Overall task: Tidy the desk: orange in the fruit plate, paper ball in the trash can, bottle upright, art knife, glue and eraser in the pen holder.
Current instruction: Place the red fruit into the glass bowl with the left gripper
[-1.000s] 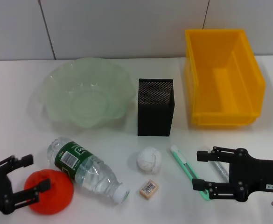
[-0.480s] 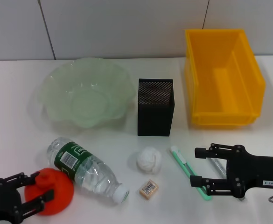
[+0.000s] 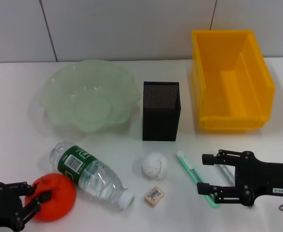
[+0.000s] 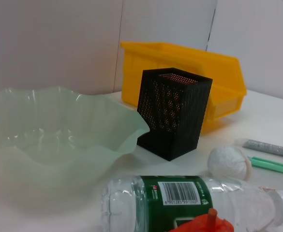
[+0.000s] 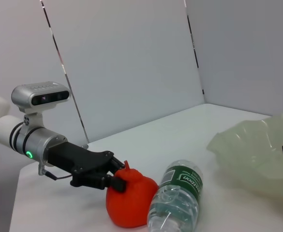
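I'm watching my left gripper (image 3: 32,199) clenching its fingers on the orange (image 3: 52,197) at the table's near left, right against the bottle (image 3: 90,175) lying on its side, while my right gripper (image 3: 208,174) is hovering spread wide over the art knife (image 3: 195,178) (glue (image 3: 225,173) just beside it).

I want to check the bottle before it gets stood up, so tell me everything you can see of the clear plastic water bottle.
The clear plastic water bottle lies on its side on the white table, neck toward the eraser. It has a green barcode label, ribbed walls and a white cap, and looks empty. The orange rests against its base end, with the left gripper closed on that orange. The right gripper is well away.
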You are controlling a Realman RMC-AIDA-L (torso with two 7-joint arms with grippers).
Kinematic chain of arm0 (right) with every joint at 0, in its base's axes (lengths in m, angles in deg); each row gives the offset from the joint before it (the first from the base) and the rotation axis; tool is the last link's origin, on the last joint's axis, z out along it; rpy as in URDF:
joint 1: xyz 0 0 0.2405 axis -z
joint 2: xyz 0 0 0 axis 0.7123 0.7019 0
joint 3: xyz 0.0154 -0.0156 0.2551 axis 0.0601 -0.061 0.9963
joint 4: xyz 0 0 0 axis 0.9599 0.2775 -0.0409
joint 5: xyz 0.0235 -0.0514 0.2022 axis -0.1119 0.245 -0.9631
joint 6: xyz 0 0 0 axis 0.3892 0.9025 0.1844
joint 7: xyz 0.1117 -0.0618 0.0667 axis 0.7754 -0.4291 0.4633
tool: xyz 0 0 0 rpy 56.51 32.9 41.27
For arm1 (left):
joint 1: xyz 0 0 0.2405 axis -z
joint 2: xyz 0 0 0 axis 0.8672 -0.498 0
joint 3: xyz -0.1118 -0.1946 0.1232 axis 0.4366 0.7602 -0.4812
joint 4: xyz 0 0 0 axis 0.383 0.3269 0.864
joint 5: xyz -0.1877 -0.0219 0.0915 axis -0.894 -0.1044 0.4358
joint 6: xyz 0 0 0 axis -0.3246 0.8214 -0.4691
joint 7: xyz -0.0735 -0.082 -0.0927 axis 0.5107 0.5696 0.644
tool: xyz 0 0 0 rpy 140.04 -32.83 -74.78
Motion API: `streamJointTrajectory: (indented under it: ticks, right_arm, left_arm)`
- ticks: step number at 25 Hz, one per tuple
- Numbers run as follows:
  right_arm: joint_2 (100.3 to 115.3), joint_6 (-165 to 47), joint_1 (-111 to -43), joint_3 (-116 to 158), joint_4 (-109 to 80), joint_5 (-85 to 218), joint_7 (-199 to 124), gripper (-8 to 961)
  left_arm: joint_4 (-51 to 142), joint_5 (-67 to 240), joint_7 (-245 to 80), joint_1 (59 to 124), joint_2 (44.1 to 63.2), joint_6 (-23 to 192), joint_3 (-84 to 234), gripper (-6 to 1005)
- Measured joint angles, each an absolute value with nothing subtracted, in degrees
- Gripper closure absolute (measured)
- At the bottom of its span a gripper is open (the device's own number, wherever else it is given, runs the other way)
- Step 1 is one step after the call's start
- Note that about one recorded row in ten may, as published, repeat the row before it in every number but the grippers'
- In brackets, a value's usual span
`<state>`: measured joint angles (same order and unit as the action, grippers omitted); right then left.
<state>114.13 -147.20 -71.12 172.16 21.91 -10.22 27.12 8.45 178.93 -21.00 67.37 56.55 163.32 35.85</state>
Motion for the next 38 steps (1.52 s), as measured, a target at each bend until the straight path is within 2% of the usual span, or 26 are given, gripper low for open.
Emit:
streamJointTrajectory:
  ticks: [7, 12, 17, 19, 24, 26, 37, 38]
  right_arm:
    - [114.18, -147.62, -70.71, 172.37, 21.84, -10.27, 27.13, 183]
    - [114.19, -147.72, -70.57, 172.50, 21.82, -10.29, 27.19, 183]
    - [114.18, -147.74, -70.43, 172.53, 21.82, -10.38, 27.22, 183]
    - [114.18, -147.76, -70.37, 172.46, 21.82, -10.39, 27.23, 183]
    - [114.18, -147.81, -70.25, 172.47, 21.82, -10.38, 27.31, 183]
    - [114.18, -147.83, -70.14, 172.57, 21.82, -10.39, 27.31, 183]
    - [114.18, -147.94, -70.12, 172.60, 21.82, -10.38, 28.04, 184]
    - [114.18, -147.99, -70.12, 172.60, 21.82, -10.38, 28.07, 184]
  left_arm:
    - [5.48, 178.72, -20.96, 67.34, 56.53, 171.44, 41.33, 841]
    - [1.47, 178.17, -20.02, 69.23, 56.71, 178.00, 49.08, 881]
    - [0.93, 176.60, -17.63, 74.36, 57.00, 177.08, 50.77, 911]
    - [2.49, 176.52, -15.97, 80.83, 57.17, 171.28, 50.49, 922]
    - [4.23, 176.87, -15.79, 84.78, 57.21, 166.19, 49.83, 943]
    - [6.84, 177.38, -15.59, 89.96, 57.18, 157.10, 46.30, 941]
    - [11.99, 175.54, -15.64, 94.62, 57.54, 140.86, 41.30, 936]
    - [11.99, 175.54, -15.64, 94.62, 57.54, 140.86, 41.30, 902]
